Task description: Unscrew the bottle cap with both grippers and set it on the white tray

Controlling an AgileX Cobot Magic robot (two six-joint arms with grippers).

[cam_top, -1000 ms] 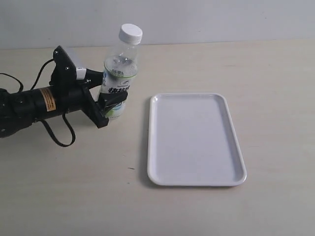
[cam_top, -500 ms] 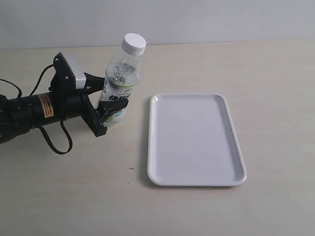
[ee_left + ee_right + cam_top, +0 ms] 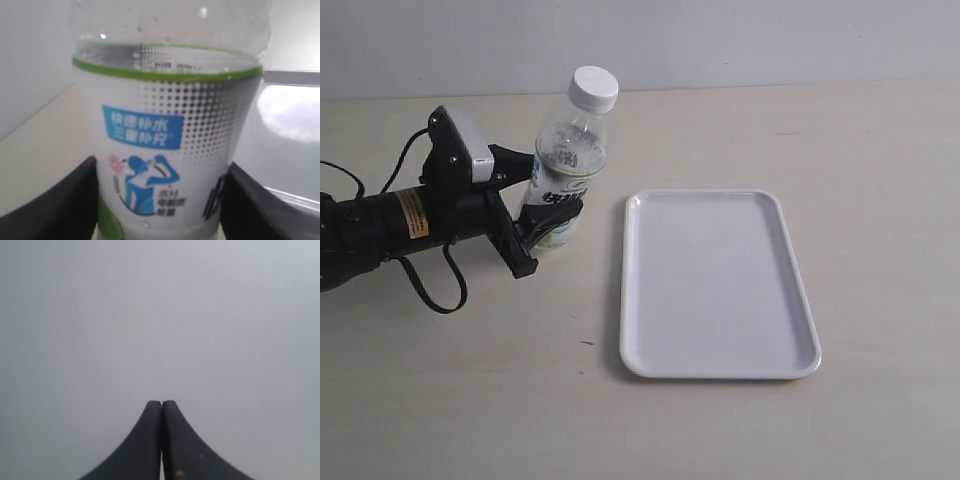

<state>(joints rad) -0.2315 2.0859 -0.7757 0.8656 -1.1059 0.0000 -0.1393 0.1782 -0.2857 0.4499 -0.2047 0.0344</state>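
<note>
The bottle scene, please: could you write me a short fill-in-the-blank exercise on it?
1. The left gripper is shut on the bottle, which leans toward the tray rather than standing ____.
2. The cap on the bottle is ____ in colour.
3. The right gripper, holding nothing, is ____.
Missing words: upright; white; shut.

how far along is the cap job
Done: the left gripper is clamped on the bottle at its label, holding it tilted. In hand: nothing more yet; the cap sits on the neck and the right gripper is shut, away from the bottle. Left: grip the cap, unscrew it, put it on the tray.
</note>
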